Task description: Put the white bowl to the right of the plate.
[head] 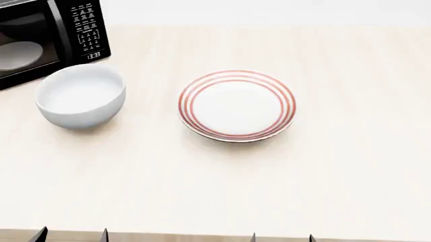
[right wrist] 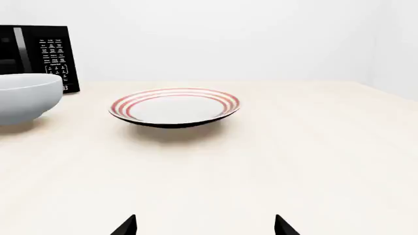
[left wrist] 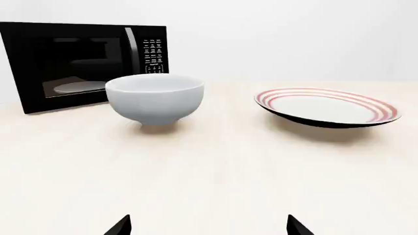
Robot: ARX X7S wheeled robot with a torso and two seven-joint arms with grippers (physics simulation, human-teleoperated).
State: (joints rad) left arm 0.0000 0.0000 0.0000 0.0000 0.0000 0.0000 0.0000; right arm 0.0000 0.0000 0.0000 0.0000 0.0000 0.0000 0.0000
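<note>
The white bowl (head: 81, 96) stands upright on the table, left of the plate (head: 237, 105), which has red rings near its rim. The bowl also shows in the left wrist view (left wrist: 155, 98) and at the edge of the right wrist view (right wrist: 26, 97). The plate shows in both wrist views too (left wrist: 326, 106) (right wrist: 175, 105). My left gripper (head: 72, 236) is open and empty at the table's near edge, well short of the bowl. My right gripper (head: 281, 238) is open and empty at the near edge, in front of the plate. Only the fingertips (left wrist: 121, 226) (right wrist: 127, 226) show.
A black microwave (head: 40, 35) stands at the back left, just behind the bowl, with a pale glass disc inside. The light wooden table (head: 350, 166) stretches to the right of the plate. A white wall lies behind.
</note>
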